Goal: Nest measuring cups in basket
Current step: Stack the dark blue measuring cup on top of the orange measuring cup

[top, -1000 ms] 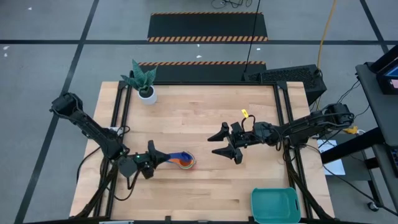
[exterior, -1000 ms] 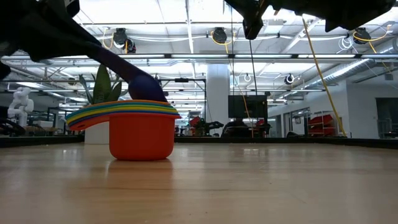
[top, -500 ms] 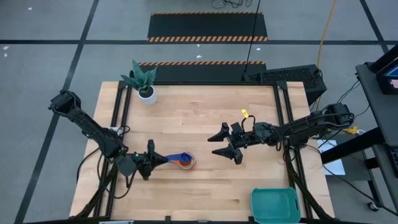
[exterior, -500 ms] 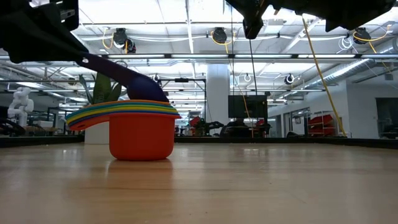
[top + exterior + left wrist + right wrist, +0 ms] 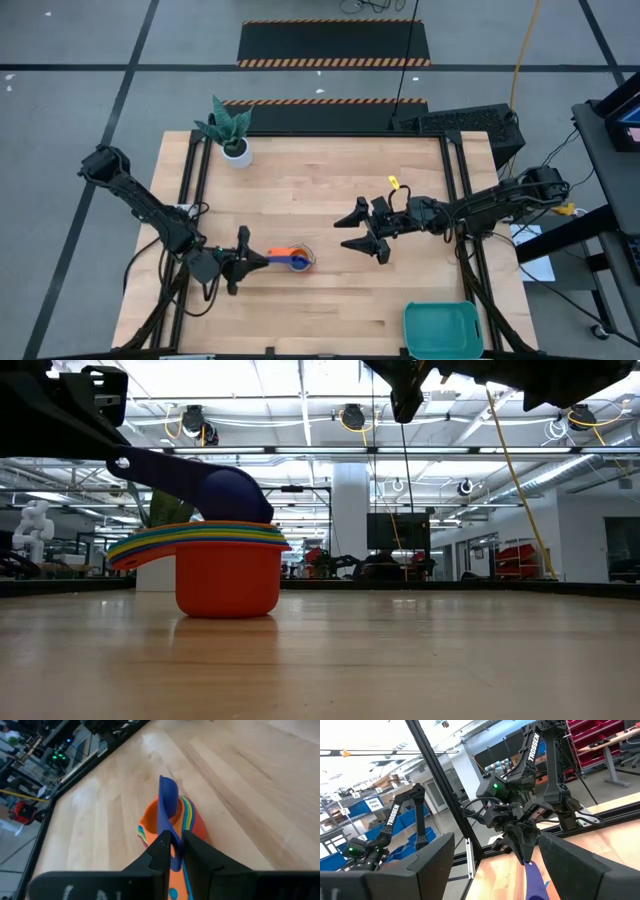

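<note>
A nested stack of measuring cups stands on its orange outermost cup at the table's near left, its coloured handles fanned to one side. My left gripper is shut on a navy cup, whose bowl sits at the stack's mouth. My right gripper hangs open above mid-table, holding nothing. The teal basket rests at the near right corner. My left gripper pinches the navy cup's flat handle between its two fingers, near the handle's free end. The fingers come from the table's left, slanting slightly down, along the handle. The cup is turned on its side; the stack's rim hides the bowl's lower part.
A white plant pot stands at the far left corner. A small yellow tag is fixed to the cable loop on my right gripper. Bare wood lies between the stack and the basket.
My left gripper has rolled about its own axis without leaving its place. The navy cup has turned with it onto its side, and its handle now lies closer to level. The stack beneath has stayed put.
</note>
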`<state>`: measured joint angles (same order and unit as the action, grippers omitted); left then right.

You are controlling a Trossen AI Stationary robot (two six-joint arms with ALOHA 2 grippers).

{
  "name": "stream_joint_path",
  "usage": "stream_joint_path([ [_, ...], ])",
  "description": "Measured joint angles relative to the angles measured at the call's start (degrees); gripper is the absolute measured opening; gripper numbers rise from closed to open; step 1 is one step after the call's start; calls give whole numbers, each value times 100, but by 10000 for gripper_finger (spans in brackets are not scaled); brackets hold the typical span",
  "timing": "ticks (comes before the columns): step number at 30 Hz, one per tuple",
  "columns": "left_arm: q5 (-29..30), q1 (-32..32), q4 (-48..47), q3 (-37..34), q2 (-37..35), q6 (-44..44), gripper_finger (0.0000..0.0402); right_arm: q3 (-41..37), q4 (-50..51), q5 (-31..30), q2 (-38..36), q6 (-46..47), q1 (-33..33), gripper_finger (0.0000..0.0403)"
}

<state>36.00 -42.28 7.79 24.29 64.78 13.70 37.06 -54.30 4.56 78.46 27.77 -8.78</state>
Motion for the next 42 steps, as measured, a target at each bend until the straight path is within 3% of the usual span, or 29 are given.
stream_joint_path([
  [10,503,0,-70,0,0,354,49,0,19,0,0,-17,0,282],
  [22,516,15,-47,0,0,-301,161,0,20,0,0,-17,0,281],
  [31,769,444,-46,230,0,-1207,177,-2,155,0,0,-105,0,281],
  [34,504,668,-247,579,0,-1519,177,-2,271,0,0,-107,0,281],
  [42,-724,1306,-1963,1452,62,-2392,191,-4,401,0,0,-105,0,281],
])
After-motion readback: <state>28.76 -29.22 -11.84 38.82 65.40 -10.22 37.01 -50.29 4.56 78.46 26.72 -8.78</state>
